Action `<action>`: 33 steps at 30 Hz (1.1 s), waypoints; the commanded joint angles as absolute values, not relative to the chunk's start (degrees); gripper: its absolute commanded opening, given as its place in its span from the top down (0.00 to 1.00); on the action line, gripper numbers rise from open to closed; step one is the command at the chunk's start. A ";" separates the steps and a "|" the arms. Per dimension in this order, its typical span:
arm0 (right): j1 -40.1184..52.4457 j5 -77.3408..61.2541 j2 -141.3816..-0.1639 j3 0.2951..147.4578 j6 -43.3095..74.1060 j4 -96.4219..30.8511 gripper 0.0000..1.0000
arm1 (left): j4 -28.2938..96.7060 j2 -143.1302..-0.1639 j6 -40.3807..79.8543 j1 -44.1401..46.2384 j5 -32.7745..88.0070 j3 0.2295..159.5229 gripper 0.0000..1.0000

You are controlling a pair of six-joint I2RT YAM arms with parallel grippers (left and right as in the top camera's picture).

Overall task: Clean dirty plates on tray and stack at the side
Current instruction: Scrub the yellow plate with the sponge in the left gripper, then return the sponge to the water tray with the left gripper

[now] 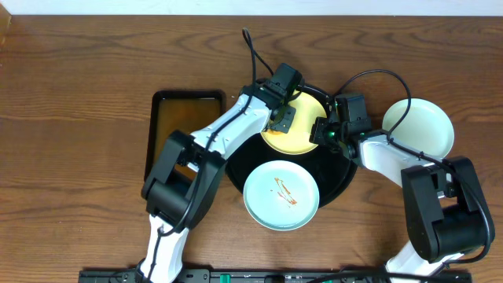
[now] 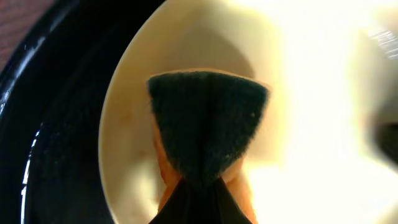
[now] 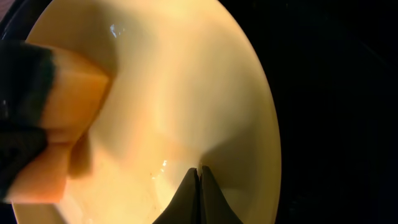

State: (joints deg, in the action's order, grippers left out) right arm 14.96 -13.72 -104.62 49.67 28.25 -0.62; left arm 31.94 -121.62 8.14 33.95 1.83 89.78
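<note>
A pale yellow plate lies at the back of the round black tray. My left gripper is shut on a sponge with an orange body, and its dark green face is turned up, away from this plate. My right gripper is shut, with nothing between its fingers. Its tips touch the inside of the yellow plate near the right rim, and the sponge shows at the left of that view. A mint-green plate with thin reddish smears sits at the tray's front. Another mint-green plate, without smears, lies on the bare wood to the right.
A rectangular brown tray with a black rim lies left of the round tray, partly under my left arm. Both arms reach in from the front edge. Black tray surface surrounds the yellow plate.
</note>
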 commanded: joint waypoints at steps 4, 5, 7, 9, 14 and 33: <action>15.46 -12.93 -105.89 49.01 28.69 -1.93 0.99 | 25.67 -119.17 17.54 34.17 10.20 89.84 0.93; 15.46 -12.93 -105.89 49.01 28.69 -1.93 0.99 | 25.17 -119.74 18.24 34.22 11.94 89.84 0.93; 15.46 -12.95 -105.89 49.01 28.69 -1.96 0.99 | 25.04 -120.88 19.35 34.22 12.64 89.84 0.93; 15.46 -12.95 -105.89 49.01 28.69 -1.98 0.99 | 25.02 -122.26 19.40 34.20 12.64 89.84 0.93; 15.46 -12.95 -105.89 49.01 28.69 -1.98 0.99 | 25.12 -125.19 19.18 34.20 10.72 89.78 0.93; 15.46 -12.93 -105.89 49.01 28.71 -1.96 0.99 | 30.92 -122.91 15.75 26.39 -1.93 89.78 0.93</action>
State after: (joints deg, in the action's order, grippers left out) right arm 14.96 -13.78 -104.62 49.74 28.25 -0.78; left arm 28.64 -124.68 17.50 28.23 3.49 90.04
